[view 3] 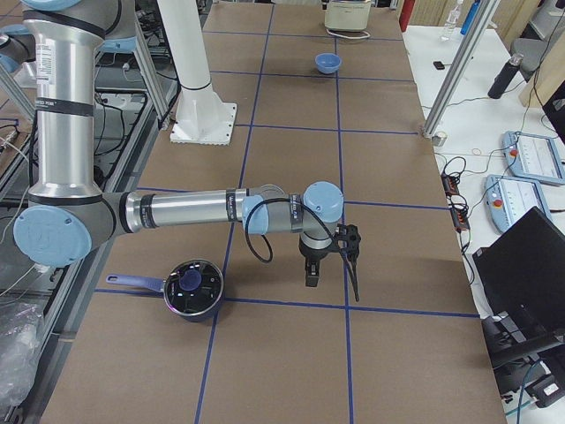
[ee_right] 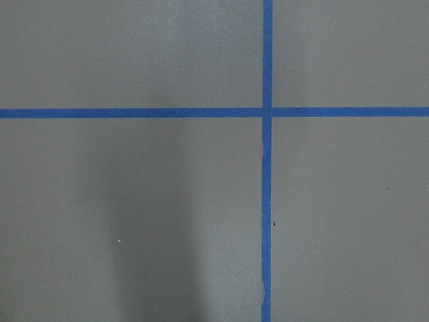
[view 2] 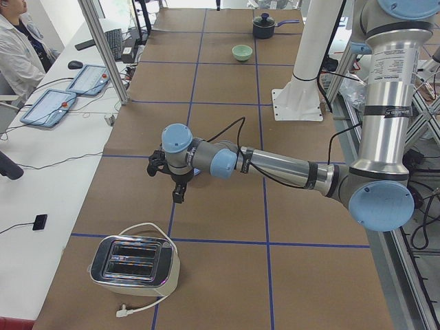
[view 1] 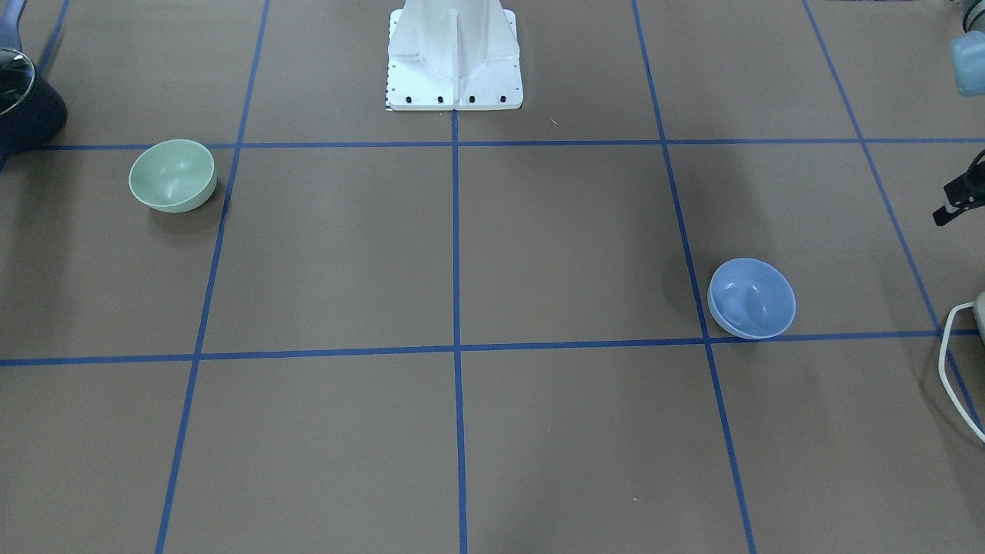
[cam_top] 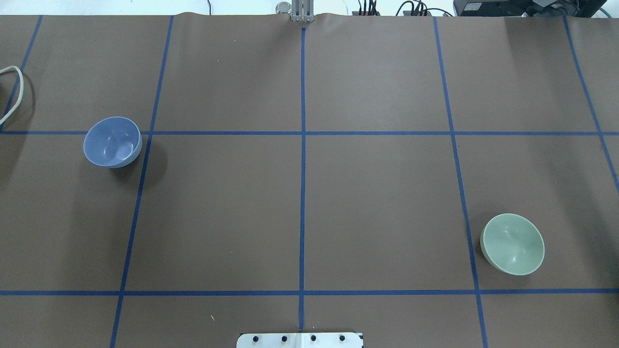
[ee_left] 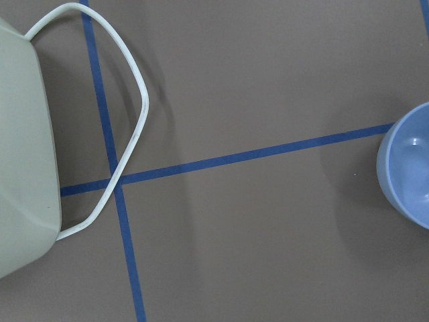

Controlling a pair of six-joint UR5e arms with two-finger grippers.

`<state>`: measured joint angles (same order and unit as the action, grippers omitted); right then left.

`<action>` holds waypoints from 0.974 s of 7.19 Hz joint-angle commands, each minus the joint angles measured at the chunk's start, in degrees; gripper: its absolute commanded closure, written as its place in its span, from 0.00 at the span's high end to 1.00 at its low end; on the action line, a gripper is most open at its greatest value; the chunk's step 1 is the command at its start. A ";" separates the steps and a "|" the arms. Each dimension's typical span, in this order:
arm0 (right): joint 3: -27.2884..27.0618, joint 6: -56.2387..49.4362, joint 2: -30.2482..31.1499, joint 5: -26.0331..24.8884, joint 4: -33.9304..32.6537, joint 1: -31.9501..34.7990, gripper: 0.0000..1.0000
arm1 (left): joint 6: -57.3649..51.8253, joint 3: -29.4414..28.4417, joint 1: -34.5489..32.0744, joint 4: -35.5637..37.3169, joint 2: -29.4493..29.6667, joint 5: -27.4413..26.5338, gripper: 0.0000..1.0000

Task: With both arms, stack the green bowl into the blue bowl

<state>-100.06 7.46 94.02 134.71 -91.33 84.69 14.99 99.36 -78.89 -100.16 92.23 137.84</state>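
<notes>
The green bowl (cam_top: 512, 244) stands upright on the table's right side near the robot; it also shows in the front view (view 1: 171, 175). The blue bowl (cam_top: 112, 142) stands upright at the far left, and at the right edge of the left wrist view (ee_left: 409, 168). My left gripper (view 2: 168, 182) hovers above the table beside the blue bowl, between it and a toaster. Only part of it shows in the front view (view 1: 958, 196). My right gripper (view 3: 331, 276) hovers over bare table, well away from the green bowl. I cannot tell whether either gripper is open or shut.
A toaster (view 2: 134, 265) with a white cord (ee_left: 127, 134) sits at the table's left end. A dark pot (view 3: 192, 287) with a handle sits at the right end, near the right arm. The white pedestal base (view 1: 454, 58) stands at the robot's edge.
</notes>
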 commanded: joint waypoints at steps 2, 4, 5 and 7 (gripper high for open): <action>-0.74 0.01 -0.59 1.77 0.01 -1.01 1.00 | 21.07 -0.65 11.27 -15.02 0.49 -0.73 0.99; -0.83 0.09 -1.73 4.07 0.10 -2.42 1.00 | 23.76 -3.01 14.20 -17.43 1.54 -0.82 0.98; -0.84 0.18 -1.74 4.07 2.01 -3.03 1.00 | 23.85 -5.90 14.38 -18.40 3.55 -0.82 0.97; -0.66 0.27 -1.39 4.34 8.51 -4.00 1.00 | 23.85 -13.54 15.51 -22.43 7.60 -0.82 0.94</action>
<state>-100.79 7.69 92.44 138.87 -86.08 81.21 38.76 90.44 -64.29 -120.10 97.47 137.06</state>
